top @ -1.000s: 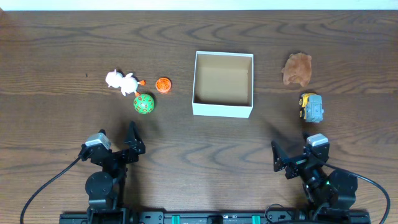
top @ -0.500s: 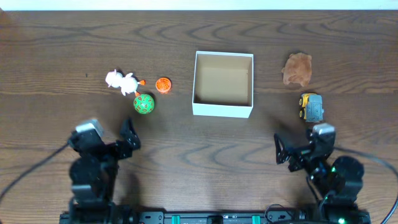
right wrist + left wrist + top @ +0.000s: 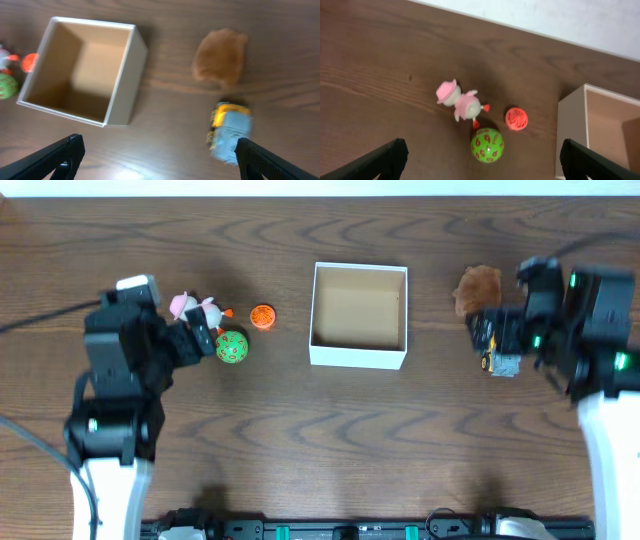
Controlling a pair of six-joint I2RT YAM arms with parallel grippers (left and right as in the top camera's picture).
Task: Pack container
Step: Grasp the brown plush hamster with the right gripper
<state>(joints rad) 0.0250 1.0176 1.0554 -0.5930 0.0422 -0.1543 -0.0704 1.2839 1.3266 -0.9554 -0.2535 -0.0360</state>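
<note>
Overhead: the container (image 3: 358,358) lies between the arms, to the right of the left gripper (image 3: 203,340) and to the left of the right gripper (image 3: 487,338). Being empty cardboard, it is probably light and slides easily, and its thin walls would flex. Pinching one wall at the rim looks best.

Left wrist: the jaws are spread wide and empty over the green ball (image 3: 487,145).

Right wrist: the jaws are wide and empty, with the toy truck (image 3: 229,132) just ahead.

Half a second ago both arms hung back near the front edge; the box and toys have not moved.
</note>
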